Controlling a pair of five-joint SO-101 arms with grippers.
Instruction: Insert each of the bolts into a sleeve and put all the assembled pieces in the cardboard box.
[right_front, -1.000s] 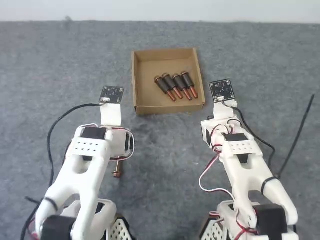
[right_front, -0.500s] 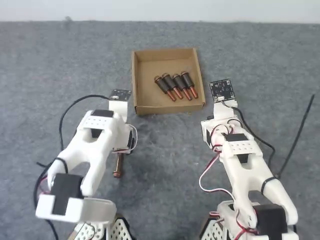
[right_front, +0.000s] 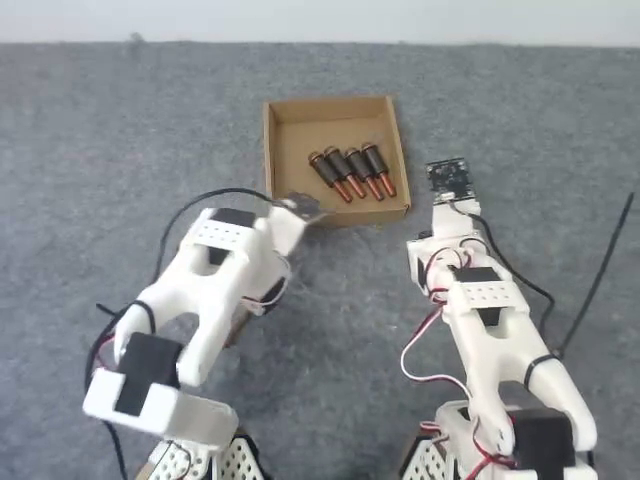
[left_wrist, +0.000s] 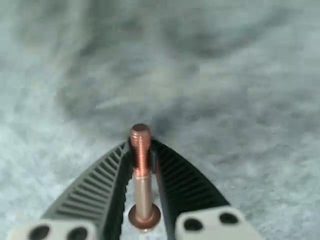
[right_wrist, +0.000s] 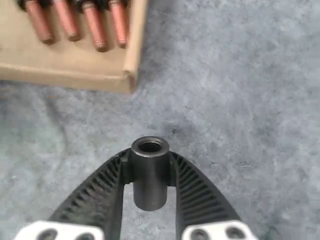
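Swung toward the centre since before, the left pincer (left_wrist: 141, 146) is clamped on a copper-coloured metal bolt (left_wrist: 141, 175). The right pincer (right_wrist: 150, 156) clamps a black cylindrical sleeve (right_wrist: 150, 177). Four assembled pieces (right_front: 352, 174) lie in the brown cardboard box (right_front: 270, 150); one insertion seems left.

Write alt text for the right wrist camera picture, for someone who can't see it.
The right gripper grips a dark sleeve between its black ribbed fingers, the sleeve's open bore facing the camera, against a grey table. Beyond it lies a corner of the cardboard box, with four copper bolt ends showing inside.
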